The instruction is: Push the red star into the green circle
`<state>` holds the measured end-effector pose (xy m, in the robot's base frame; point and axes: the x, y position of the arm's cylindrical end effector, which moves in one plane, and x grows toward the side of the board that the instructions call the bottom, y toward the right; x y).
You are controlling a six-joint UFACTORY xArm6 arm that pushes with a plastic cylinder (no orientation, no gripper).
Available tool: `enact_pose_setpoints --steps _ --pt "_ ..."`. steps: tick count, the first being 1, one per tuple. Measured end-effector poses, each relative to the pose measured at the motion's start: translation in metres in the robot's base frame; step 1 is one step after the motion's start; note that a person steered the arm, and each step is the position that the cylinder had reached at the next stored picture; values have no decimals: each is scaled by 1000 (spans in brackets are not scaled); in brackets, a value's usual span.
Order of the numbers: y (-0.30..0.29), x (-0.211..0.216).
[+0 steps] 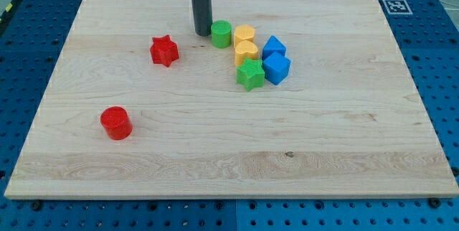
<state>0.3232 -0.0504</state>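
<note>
The red star (164,50) lies alone on the wooden board (344,145), in its upper left part, with bare wood all around it. To its right, a little higher in the view, stands the green circle (221,34), apart from the star. My tip (202,33) rests on the board just beside the green circle's left edge, between the two though much nearer the circle; whether it touches the circle I cannot tell. I carry no claw, only this dark rod, so there is nothing to spread or press together, and the rod's upper part is cut off by the view's top.

Right of the green circle the blocks crowd together: two yellow ones (244,34) (247,50), their shapes hard to make out, two blue ones (273,46) (277,67) partly overlapping, and a green star (250,75) at the cluster's lower edge. A red cylinder (115,123) sits well apart, toward the view's lower left. Eight blocks in all: two red, two green, two yellow, two blue
</note>
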Motion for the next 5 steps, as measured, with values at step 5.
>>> enact_pose_setpoints --steps 5 --pt "-29 60"
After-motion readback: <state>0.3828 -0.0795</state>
